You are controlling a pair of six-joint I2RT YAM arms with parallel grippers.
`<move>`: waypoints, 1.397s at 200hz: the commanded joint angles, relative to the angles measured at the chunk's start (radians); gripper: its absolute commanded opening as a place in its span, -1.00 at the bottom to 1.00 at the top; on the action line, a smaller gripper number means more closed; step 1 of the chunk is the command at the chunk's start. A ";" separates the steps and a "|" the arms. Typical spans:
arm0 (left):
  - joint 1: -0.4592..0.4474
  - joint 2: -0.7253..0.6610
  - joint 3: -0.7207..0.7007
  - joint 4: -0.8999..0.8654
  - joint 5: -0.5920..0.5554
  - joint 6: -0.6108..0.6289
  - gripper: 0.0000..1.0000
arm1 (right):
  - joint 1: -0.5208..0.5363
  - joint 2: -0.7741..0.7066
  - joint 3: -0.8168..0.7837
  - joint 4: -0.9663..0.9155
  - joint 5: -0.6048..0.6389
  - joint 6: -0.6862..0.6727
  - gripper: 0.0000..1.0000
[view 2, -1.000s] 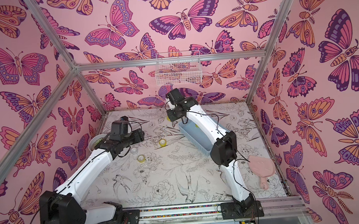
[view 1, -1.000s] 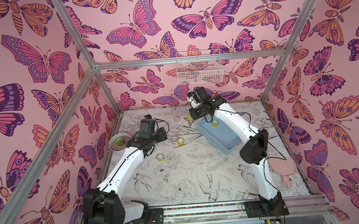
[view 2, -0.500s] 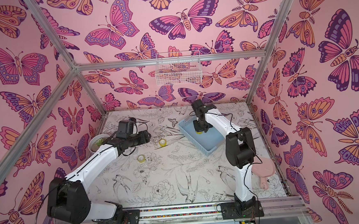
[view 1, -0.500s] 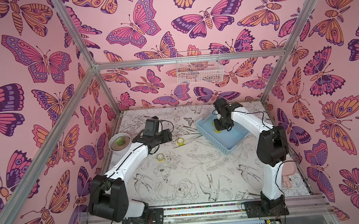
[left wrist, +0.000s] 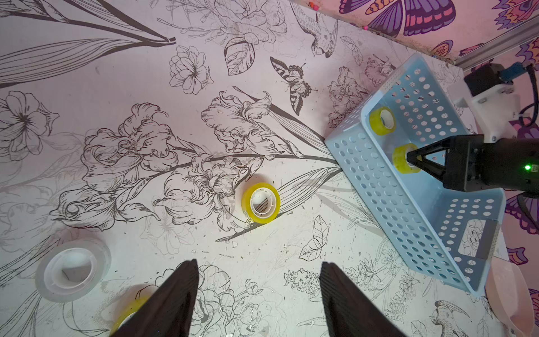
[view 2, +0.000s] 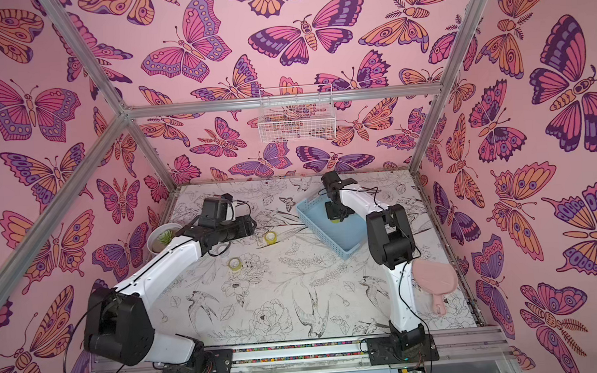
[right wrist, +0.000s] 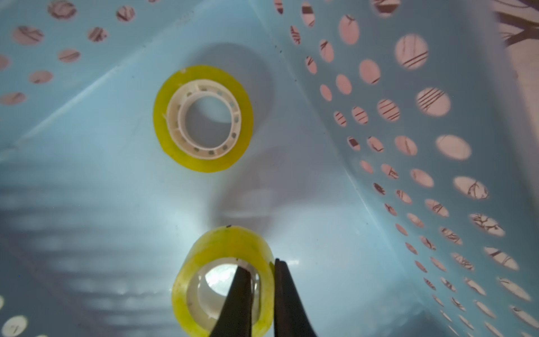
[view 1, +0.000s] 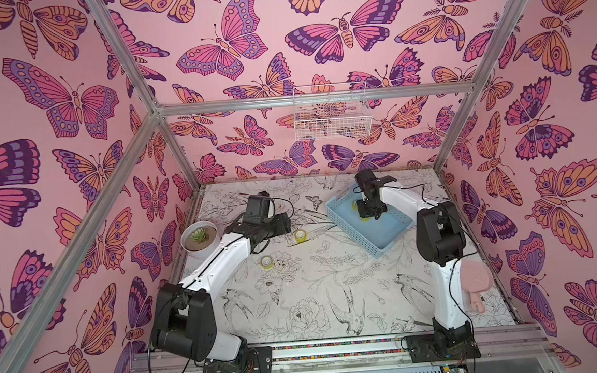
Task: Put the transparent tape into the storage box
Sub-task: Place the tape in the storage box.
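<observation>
Your right gripper (right wrist: 259, 264) is now sitting low inside the box (view 1: 387, 231), pinching a tape (right wrist: 227, 242).
A second ago it was hanging up by the box's far corner. Now it is holding the tape down by the floor, one jaw inside the hole, near another roll (right wrist: 159, 122) lying flat. Your left gripper (left wrist: 258, 262) is reaching a little farther out, jaws spread wide, over a yellow roll (left wrist: 264, 219) on the table (left wrist: 291, 248).

Right jaws with tape roll (right wrist: 230, 243) lowered into storage box (view 1: 351, 232), left arm (view 1: 223, 256) extended
</observation>
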 commanded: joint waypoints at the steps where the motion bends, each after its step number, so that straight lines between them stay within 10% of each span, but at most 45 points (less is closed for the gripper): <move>1: -0.006 0.004 0.018 0.009 0.003 -0.006 0.44 | -0.021 0.008 0.013 0.029 0.040 0.004 -1.00; 117: -0.007 0.016 0.038 0.007 -0.003 -0.007 0.45 | -0.037 0.071 0.000 0.063 0.054 0.006 -1.00; 198: -0.006 0.034 0.032 -0.006 0.013 0.010 0.47 | -0.039 0.046 -0.002 0.066 0.055 0.018 -0.24; 279: -0.005 0.122 0.020 -0.069 0.090 0.011 0.45 | 0.016 -0.112 0.067 -0.001 0.002 0.024 -0.23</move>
